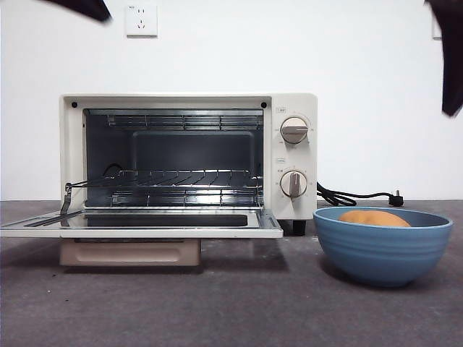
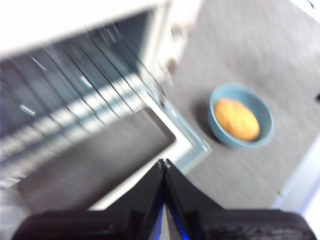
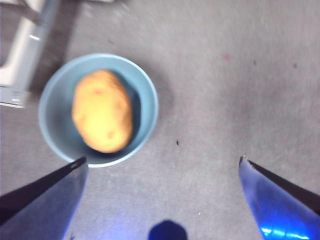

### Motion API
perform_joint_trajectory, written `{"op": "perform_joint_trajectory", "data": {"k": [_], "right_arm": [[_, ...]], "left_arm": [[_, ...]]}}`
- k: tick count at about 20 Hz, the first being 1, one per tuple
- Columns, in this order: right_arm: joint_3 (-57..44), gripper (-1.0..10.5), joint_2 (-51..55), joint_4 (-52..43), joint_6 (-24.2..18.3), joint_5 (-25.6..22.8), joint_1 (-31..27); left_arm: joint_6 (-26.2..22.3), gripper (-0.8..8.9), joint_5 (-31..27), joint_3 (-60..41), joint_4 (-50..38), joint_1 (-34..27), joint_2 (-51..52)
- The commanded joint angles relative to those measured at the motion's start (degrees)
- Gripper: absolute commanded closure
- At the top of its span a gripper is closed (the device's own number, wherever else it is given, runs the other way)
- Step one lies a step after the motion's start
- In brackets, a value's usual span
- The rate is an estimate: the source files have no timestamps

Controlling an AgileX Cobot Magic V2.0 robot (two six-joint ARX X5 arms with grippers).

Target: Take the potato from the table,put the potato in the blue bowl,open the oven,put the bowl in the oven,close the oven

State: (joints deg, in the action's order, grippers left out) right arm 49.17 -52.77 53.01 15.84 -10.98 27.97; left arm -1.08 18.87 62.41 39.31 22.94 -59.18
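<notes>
Left fingers (image 2: 164,162) closed, right fingers (image 3: 162,162) spread, one potato (image 3: 102,111) in one blue bowl (image 3: 148,102)

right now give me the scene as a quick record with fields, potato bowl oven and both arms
potato: lying inside the blue bowl
blue bowl: on the table, beside the oven's knob side, outside the oven
oven: door dropped flat open, wire rack inside, nothing on the rack
left gripper: jaws shut, empty, above the open door
right gripper: jaws wide open, empty, above the table next to the bowl
steps done: potato in bowl, oven opened
steps left: bowl into oven, close door
</notes>
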Motion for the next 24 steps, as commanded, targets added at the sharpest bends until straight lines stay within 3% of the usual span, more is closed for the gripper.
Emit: {"op": "perform_joint_trajectory", "data": {"k": [1,5,8,12,14,16,18,22,24], "right_arm": [[0.0,4.6,-3.8,-2.3,-0.9,3.8,-2.5],[0.0,5.2,-12.6,-7.6,-2.8,9.6,-7.0],[0.0,5.2,-19.4,-10.6,-4.2,11.1,-9.5],[0.0,6.4,-26.4,-14.8,-5.5,11.9,-10.7],[0.0,6.6,-28.5,-16.6,-5.4,12.6,-10.7],[0.0,7.7,-29.8,-17.8,-5.4,12.8,-10.7],[0.0,7.7,-30.5,-18.7,-5.4,14.2,-10.8],[0.0,9.6,-30.6,-18.9,-5.6,14.1,-10.8],[0.0,9.6,-30.6,-18.9,-5.6,14.2,-10.8]], "left_arm": [[-0.5,8.21,-1.7,-0.3,1.8,0.1,5.6],[-0.5,8.21,-2.4,-0.3,7.7,0.1,13.8],[-0.4,8.21,-2.4,-0.3,11.5,0.1,18.0],[-0.2,8.21,-2.4,-0.3,14.5,0.1,21.1],[-0.2,8.21,-2.4,-0.3,15.2,0.1,21.2],[-0.2,8.21,-2.4,-0.3,15.7,0.1,21.2],[-0.2,8.21,-2.4,-0.3,15.6,0.1,21.2],[-0.2,8.21,-2.4,-0.3,15.6,0.1,21.2],[-0.2,8.21,-2.4,-0.3,15.7,0.1,21.2]]}}
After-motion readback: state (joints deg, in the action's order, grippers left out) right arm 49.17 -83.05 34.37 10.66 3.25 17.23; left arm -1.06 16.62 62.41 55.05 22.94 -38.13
